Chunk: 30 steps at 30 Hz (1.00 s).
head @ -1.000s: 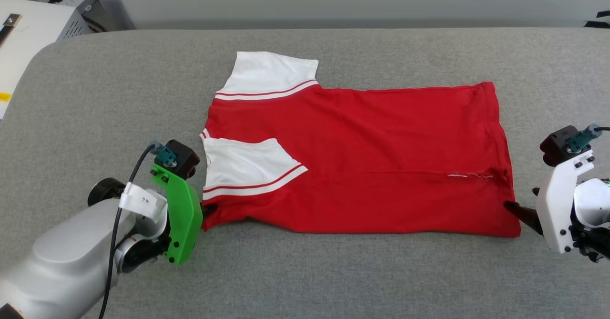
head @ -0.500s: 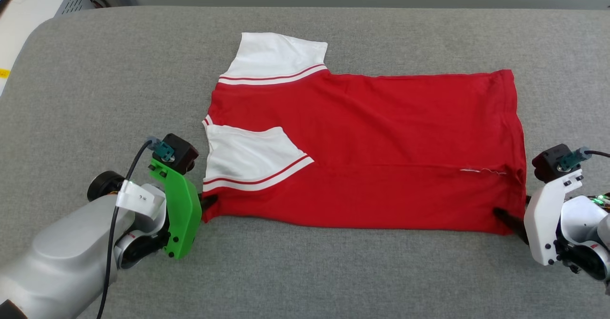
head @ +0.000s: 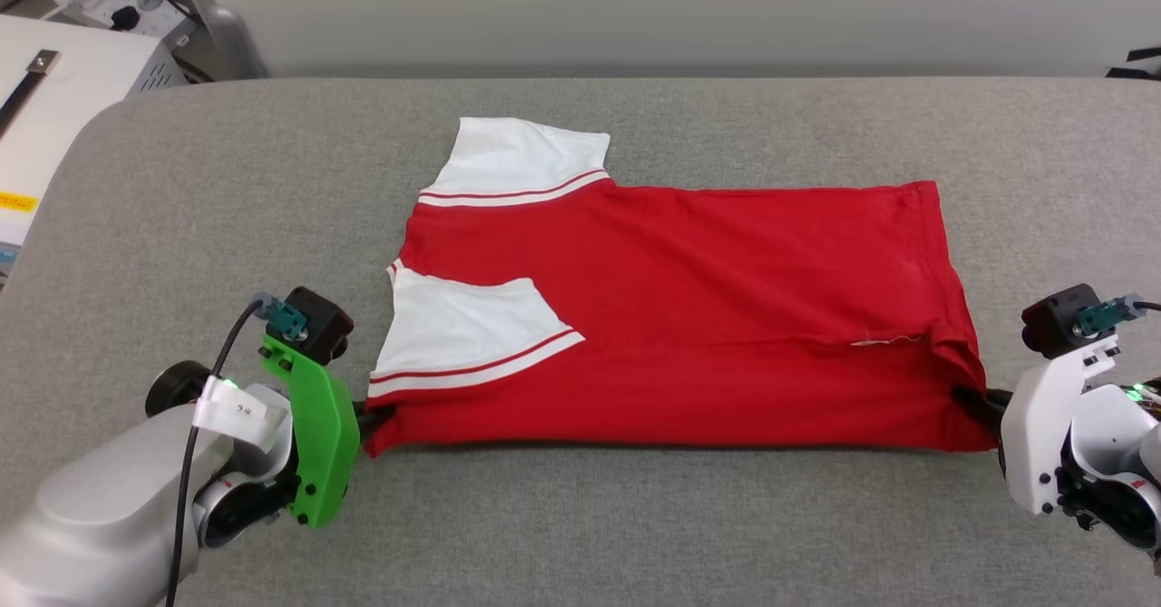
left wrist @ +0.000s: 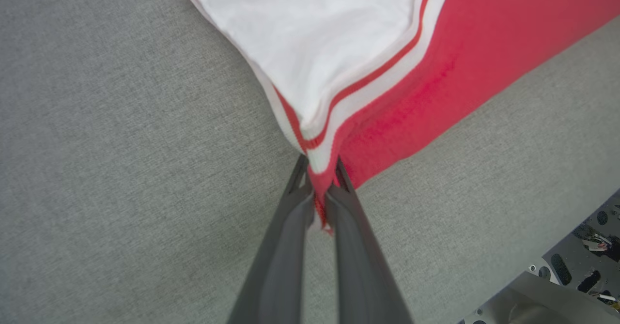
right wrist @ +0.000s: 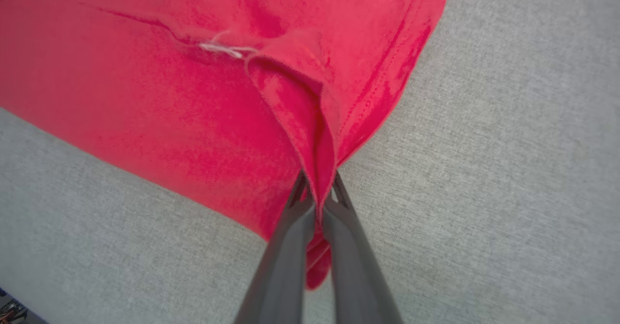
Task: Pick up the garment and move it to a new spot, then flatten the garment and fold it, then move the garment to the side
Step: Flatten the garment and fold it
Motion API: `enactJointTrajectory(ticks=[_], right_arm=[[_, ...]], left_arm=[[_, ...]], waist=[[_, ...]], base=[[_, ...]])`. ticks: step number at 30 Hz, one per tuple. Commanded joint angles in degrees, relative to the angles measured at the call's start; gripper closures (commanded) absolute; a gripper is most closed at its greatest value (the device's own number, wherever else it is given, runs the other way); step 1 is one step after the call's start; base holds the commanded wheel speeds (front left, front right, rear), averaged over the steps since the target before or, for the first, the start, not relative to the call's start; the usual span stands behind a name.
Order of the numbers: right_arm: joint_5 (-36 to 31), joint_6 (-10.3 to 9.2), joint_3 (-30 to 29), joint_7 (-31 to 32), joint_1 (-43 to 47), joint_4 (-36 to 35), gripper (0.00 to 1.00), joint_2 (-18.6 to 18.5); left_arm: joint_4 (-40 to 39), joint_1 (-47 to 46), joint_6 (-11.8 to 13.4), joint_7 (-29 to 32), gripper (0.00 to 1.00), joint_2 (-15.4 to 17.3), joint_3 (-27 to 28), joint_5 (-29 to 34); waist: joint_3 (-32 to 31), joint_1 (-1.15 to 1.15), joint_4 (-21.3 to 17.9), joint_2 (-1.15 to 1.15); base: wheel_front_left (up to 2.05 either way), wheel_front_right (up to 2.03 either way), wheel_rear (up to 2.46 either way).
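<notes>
The garment [head: 689,317], a red shirt with white striped sleeves, lies spread on the grey table, its near part folded over with one sleeve [head: 463,326] on top. My left gripper [head: 374,415] is shut on the garment's near left corner; the left wrist view shows the striped trim and red cloth [left wrist: 397,96] pinched between its fingers [left wrist: 286,227]. At the near right corner my right gripper [head: 975,401] is shut on the hem. In the right wrist view red cloth [right wrist: 193,120] bunches into a fold between that gripper's fingers [right wrist: 290,227]. Along the near edge the cloth is pulled taut between both.
The grey padded table [head: 635,516] extends around the shirt, with bare room in front and to both sides. A white equipment box [head: 54,90] stands beyond the table's far left corner. A wall runs behind the far edge.
My right gripper has shut on the near right hem corner, which now bunches up. The near edge is pulled straight. The head camera shifted, so the picture moved.
</notes>
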Motion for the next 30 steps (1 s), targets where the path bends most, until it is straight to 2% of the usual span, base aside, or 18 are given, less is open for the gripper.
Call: enactJointTrajectory(ticks=[1,7,16,23,30], right_arm=[[0.7,-0.03,-0.5,-0.4,1.3,-0.8,1.00,-0.9],[1.7,-0.03,-2.9,-0.2,5.6,-5.8,1.00,-3.4],[1.6,-0.03,-7.8,2.8,14.7,-10.6,1.00,-5.6],[0.9,-0.03,-11.0,4.6,18.9,-11.2,1.00,-3.5],[-1.9,-0.03,-12.8,3.1,19.5,-6.1,1.00,0.9]], left_arm=[[-0.6,1.2,-0.2,-0.4,1.00,0.9,0.0,-0.2],[-4.6,5.4,0.8,-0.8,1.00,3.7,-0.1,-0.6],[-10.2,12.2,4.4,-1.1,1.00,6.3,-0.2,-2.6],[-9.3,14.5,5.1,-2.2,1.00,5.2,0.0,-3.4],[-3.9,14.7,4.3,-2.9,1.00,2.1,0.3,-4.5]], waist=[[-2.1,0.00,-0.5,0.00],[-4.5,0.00,-0.9,0.00],[-5.6,0.00,-0.7,0.00],[-4.5,0.00,-0.8,0.00],[-3.0,0.00,-0.7,0.00]], base=[[0.00,0.00,0.00],[0.00,0.00,0.00],[0.00,0.00,0.00],[0.00,0.00,0.00],[0.00,0.00,0.00]])
